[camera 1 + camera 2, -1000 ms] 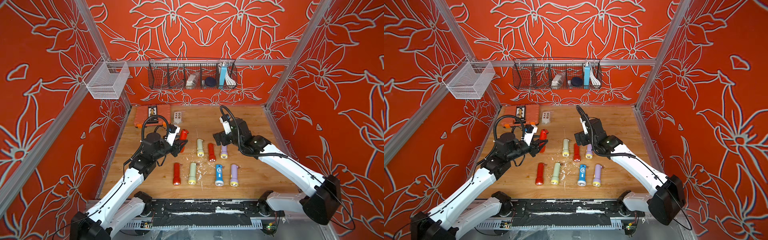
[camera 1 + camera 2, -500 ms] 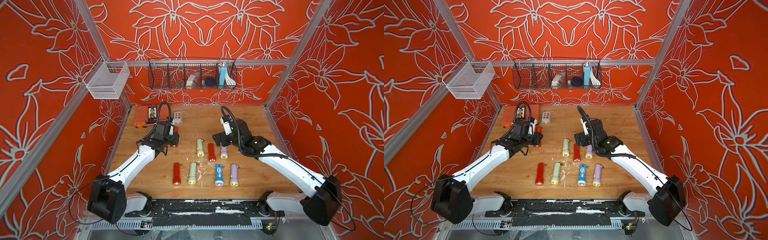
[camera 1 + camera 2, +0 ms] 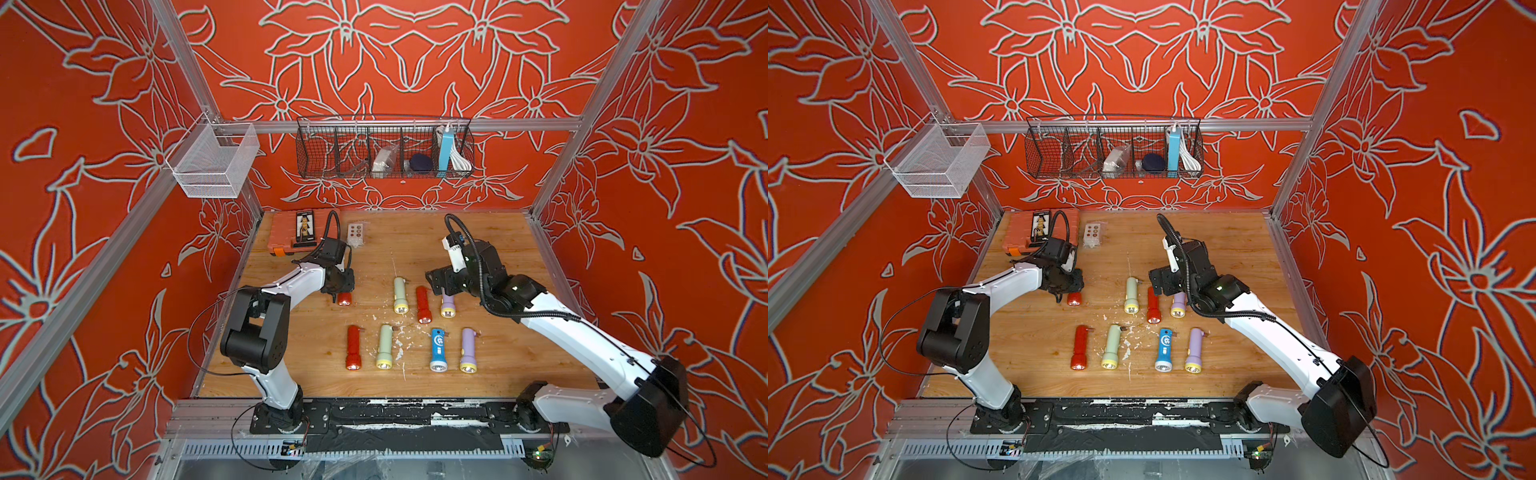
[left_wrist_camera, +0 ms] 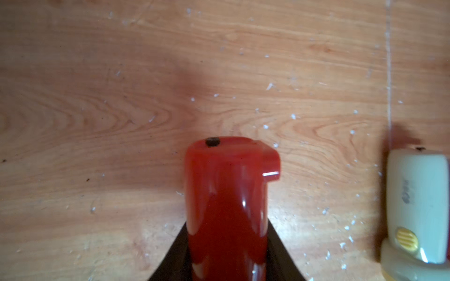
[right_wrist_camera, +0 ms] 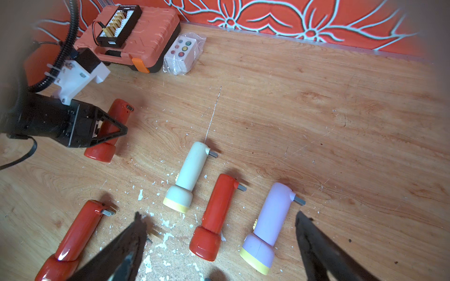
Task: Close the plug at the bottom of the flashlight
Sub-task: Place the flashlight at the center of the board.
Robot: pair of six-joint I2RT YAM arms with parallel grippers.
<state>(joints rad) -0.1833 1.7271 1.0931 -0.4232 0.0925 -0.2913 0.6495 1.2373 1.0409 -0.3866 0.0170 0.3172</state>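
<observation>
Being lowered onto the wooden table (image 3: 415,241), left of centre in both top views: red flashlight (image 3: 344,298), clamped round its barrel by the left gripper (image 5: 109,131), probably to steady it with the tail end exposed. Right of centre, above the lilac flashlight (image 3: 448,305): right gripper (image 5: 218,219), spread wide and empty, seemingly ready to press the plug.

Flashlights (image 3: 384,347) lie in two rows on the table (image 3: 399,245).
</observation>
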